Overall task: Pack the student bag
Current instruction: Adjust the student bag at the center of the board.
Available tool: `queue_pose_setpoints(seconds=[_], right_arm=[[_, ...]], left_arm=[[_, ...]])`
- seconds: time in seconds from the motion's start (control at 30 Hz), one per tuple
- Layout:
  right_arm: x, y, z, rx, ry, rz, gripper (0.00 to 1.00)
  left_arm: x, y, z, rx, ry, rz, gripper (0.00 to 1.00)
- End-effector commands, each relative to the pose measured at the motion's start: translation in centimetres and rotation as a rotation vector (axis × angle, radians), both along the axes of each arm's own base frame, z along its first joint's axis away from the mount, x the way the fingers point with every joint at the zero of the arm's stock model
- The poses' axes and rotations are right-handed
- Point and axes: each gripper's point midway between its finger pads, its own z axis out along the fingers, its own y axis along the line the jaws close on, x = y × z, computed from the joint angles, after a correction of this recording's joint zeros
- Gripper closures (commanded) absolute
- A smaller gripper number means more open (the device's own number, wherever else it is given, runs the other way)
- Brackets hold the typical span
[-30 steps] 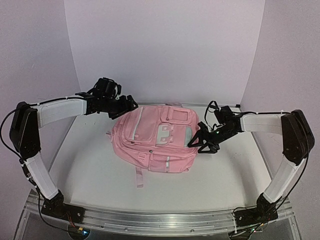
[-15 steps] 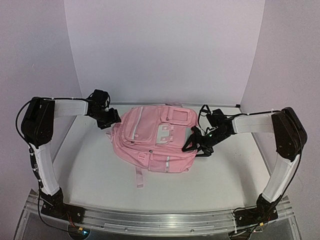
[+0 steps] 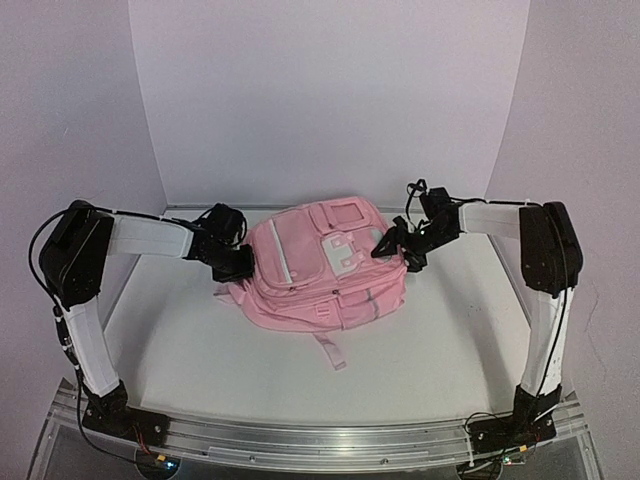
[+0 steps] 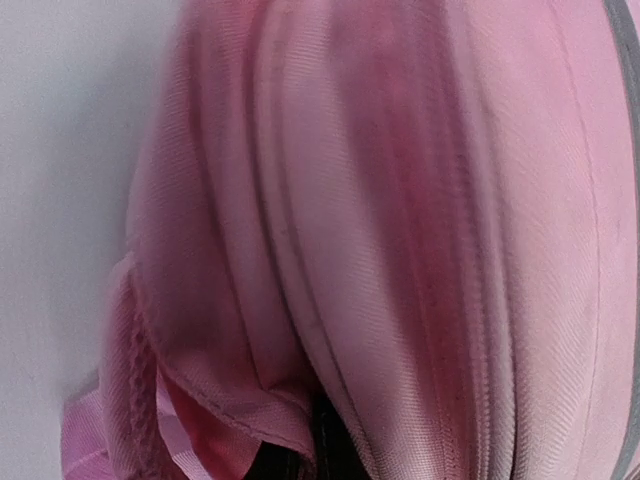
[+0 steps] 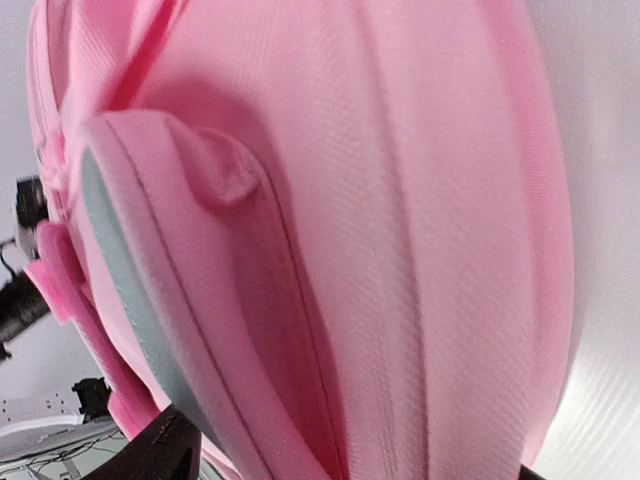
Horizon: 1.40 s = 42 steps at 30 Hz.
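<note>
The student bag [image 3: 320, 270], a large soft pink backpack with front zip pockets and a grey-white stripe, lies mid-table, one strap [image 3: 333, 355] trailing toward me. My left gripper [image 3: 240, 262] is shut on a fold at the bag's left edge. Pink fabric [image 4: 400, 200] fills the left wrist view, puckered at the dark jaws at the bottom [image 4: 320, 460]. My right gripper [image 3: 392, 247] presses on the bag's upper right side. In the right wrist view the bag [image 5: 400, 200] bulges between its widely spread fingertips [image 5: 165, 445].
Lilac walls close the table at the back and both sides. The white tabletop [image 3: 200, 340] shows in front of and beside the bag. An aluminium rail [image 3: 320, 435] with both arm bases runs along the near edge.
The left gripper came down to the bag's left edge and shut on it. The right gripper moved back and narrowed slightly. The bag turned and slid toward the back.
</note>
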Motion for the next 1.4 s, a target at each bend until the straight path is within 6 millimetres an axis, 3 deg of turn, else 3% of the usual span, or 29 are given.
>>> queue_pose_setpoints(seconds=[0.0,0.17,0.3,0.37,0.43,0.53,0.63,0.7,0.83,0.93,1.17,1.3,1.37], right_arm=[[6.7,3.7,2.2,0.051,-0.153,-0.032,0.27],[10.0,4.1,5.9,0.107,-0.226,-0.058,0.24],[11.4,0.3,10.8,0.104,-0.323,-0.124,0.17],[10.9,-1.6,12.8,0.083,-0.366,-0.149,0.14],[9.2,-3.1,13.4,0.043,-0.386,-0.154,0.12],[5.1,-4.4,12.7,-0.009,-0.378,-0.134,0.09],[0.9,-5.4,10.1,-0.055,-0.337,-0.095,0.06],[-1.5,-5.4,8.9,-0.041,-0.308,-0.051,0.02],[-5.9,-4.8,5.1,0.008,-0.194,0.04,0.02],[-7.8,-4.7,2.6,-0.001,-0.132,0.069,0.02],[-7.9,-2.3,0.6,0.002,-0.102,0.132,0.02],[-6.2,-1.5,0.3,-0.008,-0.119,0.134,0.02],[-5.1,-0.8,0.3,-0.007,-0.127,0.132,0.02]], left_arm=[[-8.0,-10.6,4.2,-0.191,-0.026,-0.274,0.96],[-11.7,-13.0,5.1,-0.192,-0.026,-0.357,0.77],[-11.8,-11.0,7.9,-0.197,-0.088,-0.299,0.44],[-11.1,-9.4,9.8,-0.217,-0.128,-0.256,0.36],[-10.2,-7.8,11.5,-0.243,-0.162,-0.214,0.29],[-8.2,-4.6,13.8,-0.249,-0.206,-0.135,0.21],[-5.7,-0.8,14.8,-0.215,-0.225,-0.037,0.13],[-4.5,0.5,15.1,-0.199,-0.231,-0.016,0.08],[-2.0,0.8,14.8,-0.171,-0.228,-0.025,0.0],[-0.2,-0.7,12.5,-0.138,-0.185,-0.064,0.0],[1.8,-4.6,7.3,-0.198,-0.071,-0.153,0.0],[1.4,-6.3,5.7,-0.27,-0.043,-0.199,0.01],[0.3,-7.2,5.7,-0.318,-0.042,-0.227,0.09]])
